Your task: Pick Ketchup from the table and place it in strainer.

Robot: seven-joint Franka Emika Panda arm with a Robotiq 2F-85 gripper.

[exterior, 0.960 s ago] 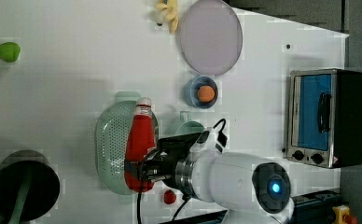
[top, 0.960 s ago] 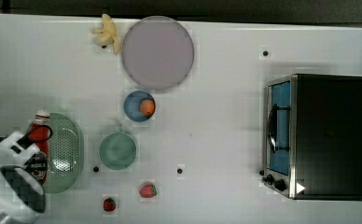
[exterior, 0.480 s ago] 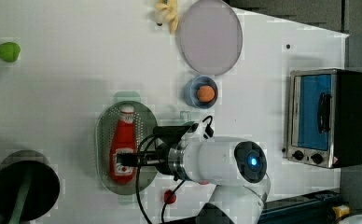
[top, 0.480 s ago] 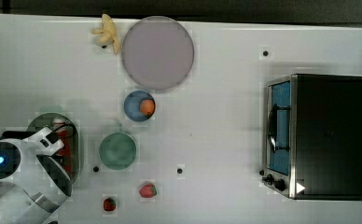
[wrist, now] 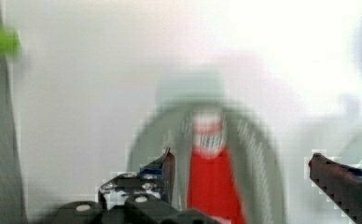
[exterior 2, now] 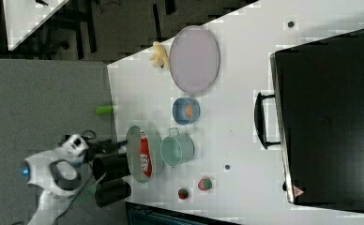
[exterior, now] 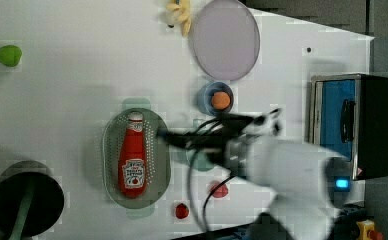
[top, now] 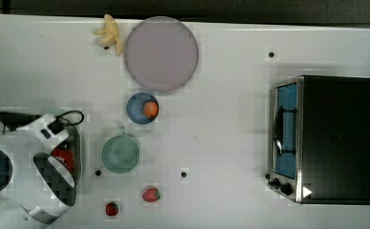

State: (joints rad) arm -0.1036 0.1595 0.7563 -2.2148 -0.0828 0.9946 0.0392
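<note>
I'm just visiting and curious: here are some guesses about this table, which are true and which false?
1. The ketchup bottle lies inside the green strainer. True.
2. The gripper is clamped on the bottle. False: its fingers stand open, apart from the bottle.
3. The blue bowl holds an orange ball. True.
4. The big round plate has strawberries on it. False: it is bare; the two strawberries lie on the table.
5. The teal cup sits between the strainer and the strawberries in the top view. True.

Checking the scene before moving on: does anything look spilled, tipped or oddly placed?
Nothing spilled. The Ketchup lies on its side inside the strainer, as intended. The open gripper is above it.
</note>
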